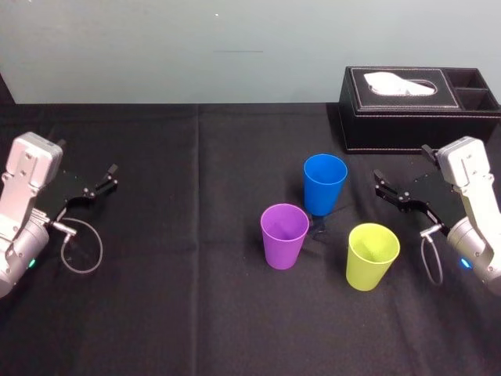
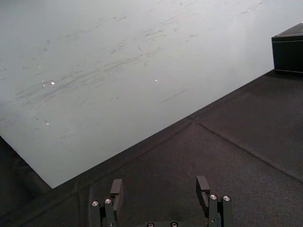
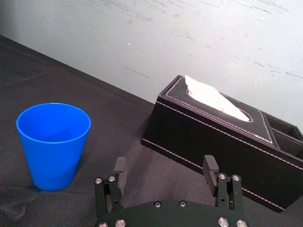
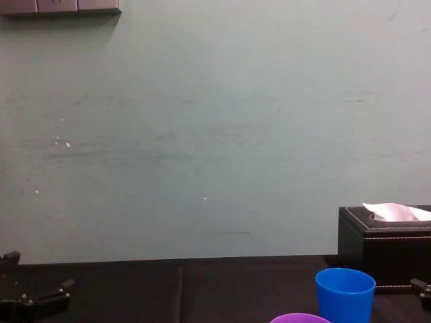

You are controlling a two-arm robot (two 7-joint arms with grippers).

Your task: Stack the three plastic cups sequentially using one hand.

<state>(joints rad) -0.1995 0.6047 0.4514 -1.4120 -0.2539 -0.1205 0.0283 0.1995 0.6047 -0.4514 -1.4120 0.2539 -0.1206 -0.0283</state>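
On a black table [image 1: 180,274], a blue cup [image 1: 325,182] stands farthest, a purple cup [image 1: 283,235] nearer left, a yellow-green cup [image 1: 372,254] nearer right, all upright and apart. The right gripper [image 1: 379,182] sits right of the blue cup, fingers spread wide, empty. The left gripper [image 1: 112,177] rests at the left side, also spread wide.

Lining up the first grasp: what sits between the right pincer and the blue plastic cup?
In the head view, bare black tablecloth runs from the open right pincer to the bright blue tapered plastic cup.
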